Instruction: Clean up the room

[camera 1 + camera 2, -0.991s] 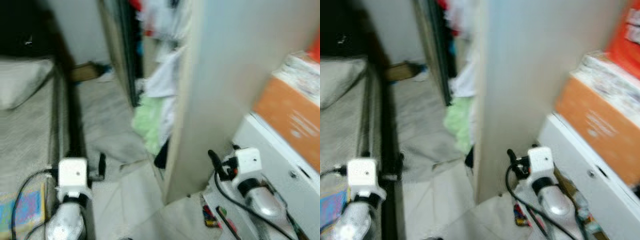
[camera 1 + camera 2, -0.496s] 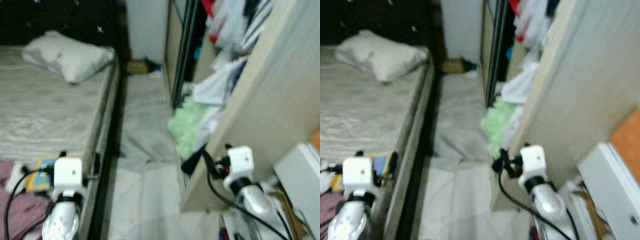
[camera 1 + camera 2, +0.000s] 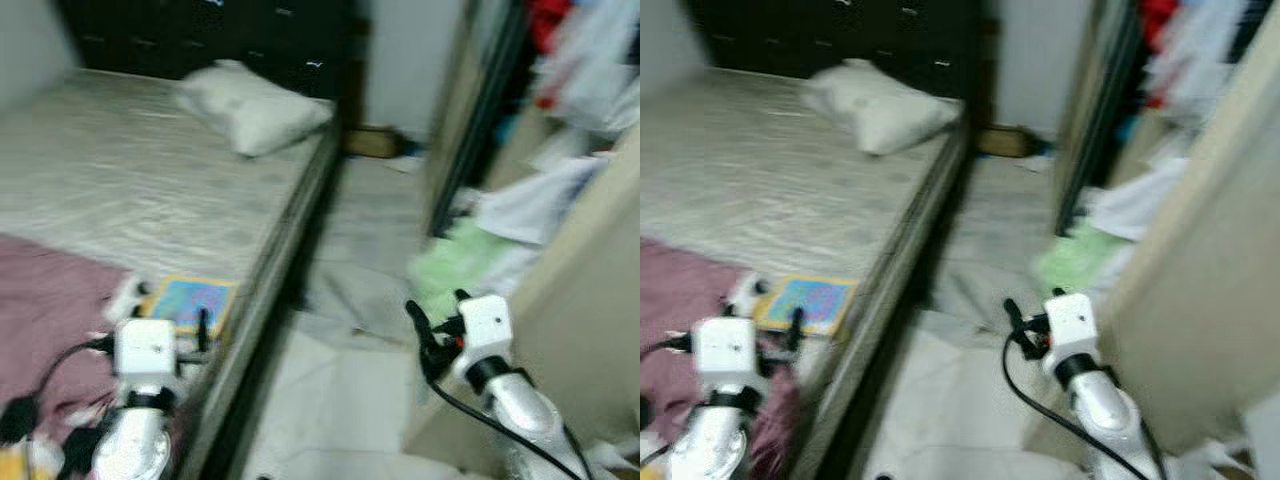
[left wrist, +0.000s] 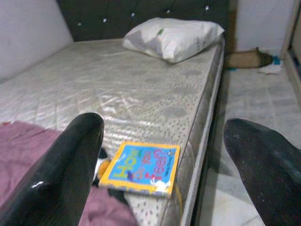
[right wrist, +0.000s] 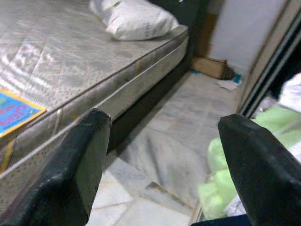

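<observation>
- Room: untidy; by the look of it little is done.
- Bed: pillow at head, blanket at foot.
- Wardrobe: clothes spilling to floor.
- Book: at bed's edge, untouched.
- Left gripper: spread wide, empty, facing book.
- Right gripper: spread wide, empty, over floor.

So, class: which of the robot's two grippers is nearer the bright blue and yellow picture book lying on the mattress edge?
Left. The left gripper sits just before the blue and yellow picture book at the mattress edge. The right gripper hangs over the floor beside the bed, well across from it.
</observation>
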You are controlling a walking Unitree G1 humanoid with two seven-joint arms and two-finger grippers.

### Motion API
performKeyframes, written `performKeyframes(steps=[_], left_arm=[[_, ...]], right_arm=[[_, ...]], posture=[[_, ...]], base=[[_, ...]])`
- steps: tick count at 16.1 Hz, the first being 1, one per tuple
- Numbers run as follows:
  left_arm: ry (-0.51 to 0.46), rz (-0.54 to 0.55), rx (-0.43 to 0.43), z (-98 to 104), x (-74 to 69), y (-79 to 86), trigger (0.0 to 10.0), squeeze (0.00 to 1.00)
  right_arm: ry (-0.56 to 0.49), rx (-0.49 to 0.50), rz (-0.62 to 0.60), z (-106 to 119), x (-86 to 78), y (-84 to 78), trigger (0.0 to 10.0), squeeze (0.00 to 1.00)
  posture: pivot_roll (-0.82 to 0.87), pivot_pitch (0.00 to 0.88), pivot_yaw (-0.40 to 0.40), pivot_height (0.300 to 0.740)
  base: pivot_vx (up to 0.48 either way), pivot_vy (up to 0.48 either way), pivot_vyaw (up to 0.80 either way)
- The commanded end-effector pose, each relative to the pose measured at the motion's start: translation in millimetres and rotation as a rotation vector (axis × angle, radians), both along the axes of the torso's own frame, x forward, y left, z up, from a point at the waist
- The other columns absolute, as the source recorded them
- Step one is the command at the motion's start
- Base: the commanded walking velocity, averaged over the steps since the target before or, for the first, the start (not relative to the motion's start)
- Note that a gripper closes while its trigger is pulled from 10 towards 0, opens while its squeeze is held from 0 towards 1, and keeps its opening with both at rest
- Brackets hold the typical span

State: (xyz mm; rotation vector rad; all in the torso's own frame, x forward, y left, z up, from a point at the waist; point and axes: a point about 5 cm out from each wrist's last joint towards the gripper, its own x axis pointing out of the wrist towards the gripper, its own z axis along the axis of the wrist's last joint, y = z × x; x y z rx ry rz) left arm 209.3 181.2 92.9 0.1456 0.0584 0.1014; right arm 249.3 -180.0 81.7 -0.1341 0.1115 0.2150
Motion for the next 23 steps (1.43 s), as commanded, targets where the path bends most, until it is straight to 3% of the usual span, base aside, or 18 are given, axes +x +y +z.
performKeyframes(steps=[1,23], left_arm=[[-0.002,0.016,0.017,1.4,-1.2,4.6,10.0,0.0],[-0.009,-0.012,-0.007,2.7,3.3,-2.9,10.0,0.0]], right_arm=[[-0.009,0.005,0.002,2.5,1.2,0.2,10.0,0.0],[-0.017,0.021,0.016,4.2,4.4,6.3,10.0,0.0]], posture=[[-0.03,0.085,-0.052,0.74],[-0.02,0.083,-0.051,0.74]], base=[[0.0,0.0,0.66],[0.0,0.0,0.67]])
